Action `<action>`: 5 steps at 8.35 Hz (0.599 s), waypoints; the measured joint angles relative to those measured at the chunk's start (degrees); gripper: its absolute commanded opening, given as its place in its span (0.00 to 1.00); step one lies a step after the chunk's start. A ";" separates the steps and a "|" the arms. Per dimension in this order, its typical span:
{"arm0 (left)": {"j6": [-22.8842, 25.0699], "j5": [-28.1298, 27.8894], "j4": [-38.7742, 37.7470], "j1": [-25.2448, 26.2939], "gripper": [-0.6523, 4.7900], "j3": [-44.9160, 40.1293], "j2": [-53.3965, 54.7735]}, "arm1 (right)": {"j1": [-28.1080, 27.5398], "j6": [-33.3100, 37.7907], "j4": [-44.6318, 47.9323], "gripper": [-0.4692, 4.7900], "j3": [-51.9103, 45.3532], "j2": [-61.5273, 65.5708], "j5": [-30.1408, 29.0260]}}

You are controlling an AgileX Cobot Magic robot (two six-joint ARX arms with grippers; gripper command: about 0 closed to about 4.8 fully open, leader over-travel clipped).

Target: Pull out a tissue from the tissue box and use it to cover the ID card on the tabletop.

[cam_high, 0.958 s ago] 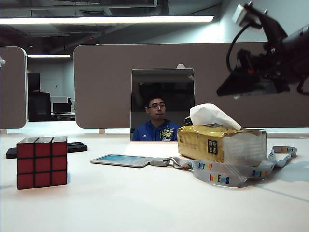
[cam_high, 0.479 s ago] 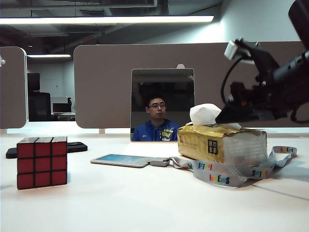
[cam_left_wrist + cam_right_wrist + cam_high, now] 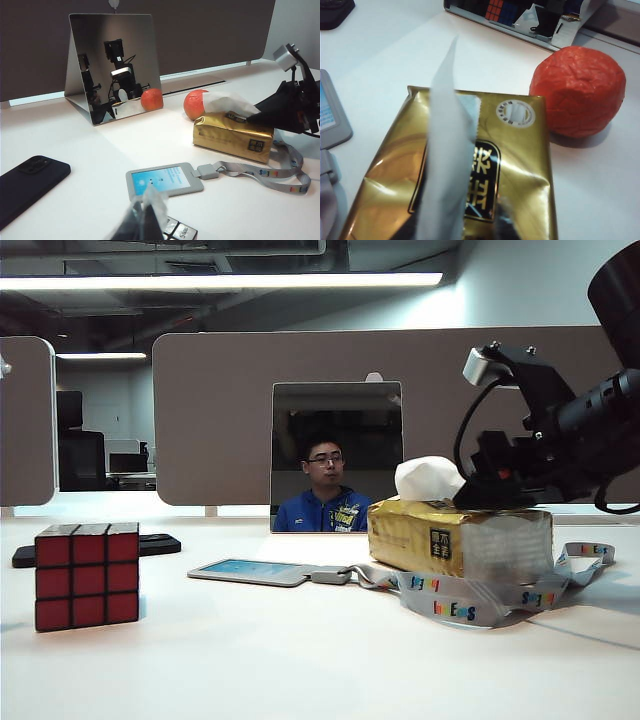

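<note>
My right gripper (image 3: 478,492) sits right over the box (image 3: 458,538), tissue (image 3: 428,478) tuft standing between its tips; grip unclear, probably not yet pinching. Card (image 3: 252,571) lies leftward. Left gripper (image 3: 145,222) idle, shut and empty.

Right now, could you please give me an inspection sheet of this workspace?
Surface: white tabletop, smooth, no spills.
Job's things: golden tissue box with a tissue sticking up from its top; ID card lies uncovered, its lanyard looping around the box.
Clutter: puzzle cube, black phone, orange ball behind the box, standing mirror.
Grippers: right tool at the tissue on the box top, grip not clear; left tool raised above the table, shut and empty.
Cables: black cable on the right arm.
Surroundings: grey partition; a person is seen in the mirror.
</note>
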 measured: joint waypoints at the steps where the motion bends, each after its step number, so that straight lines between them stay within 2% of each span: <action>1: 0.00 0.00 0.02 0.00 0.11 0.00 0.00 | 0.00 0.02 0.94 0.17 0.02 0.00 0.00; 2: 0.00 0.00 0.02 0.00 0.11 0.02 0.00 | 0.00 0.02 2.08 0.08 0.02 0.00 -0.02; 5: 0.00 0.00 0.00 0.00 0.11 0.00 0.00 | 0.00 0.07 5.77 0.08 0.00 0.00 -0.09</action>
